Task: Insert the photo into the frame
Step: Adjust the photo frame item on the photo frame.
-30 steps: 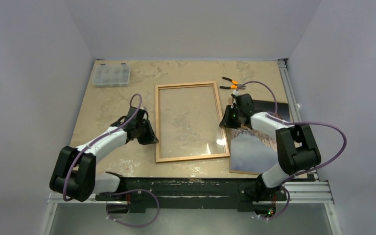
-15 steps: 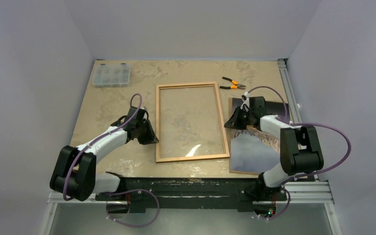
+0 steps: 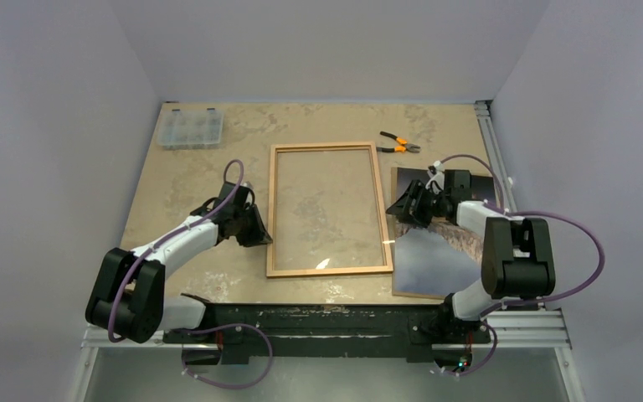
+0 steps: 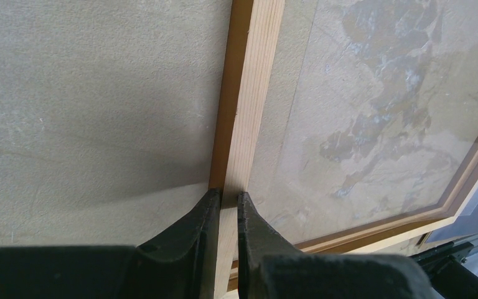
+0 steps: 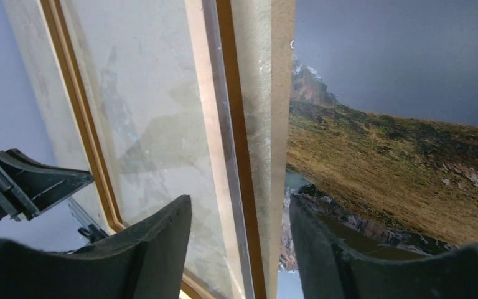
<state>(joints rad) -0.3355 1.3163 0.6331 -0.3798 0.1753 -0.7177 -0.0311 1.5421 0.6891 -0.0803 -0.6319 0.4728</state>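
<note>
Beige worktop [image 3: 192,176] carries the frame [image 4: 243,112]; I clamp its rail with left gripper [image 4: 224,198] for steadiness, right gripper [image 5: 239,205] spread wide beside the photo [image 5: 398,143].

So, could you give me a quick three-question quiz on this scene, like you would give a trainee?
1. True or false: the photo already lies inside the frame.
2. Which gripper is clamped on the frame's wooden rail? A: left. B: right. C: neither.
3. Fill in the blank: the pliers at the far side have ______ handles.

Key
1. False. The photo lies face up beside the frame, on its right.
2. A. The left gripper pinches the rail, while the right gripper is open above the frame's right edge.
3. Orange.
</note>
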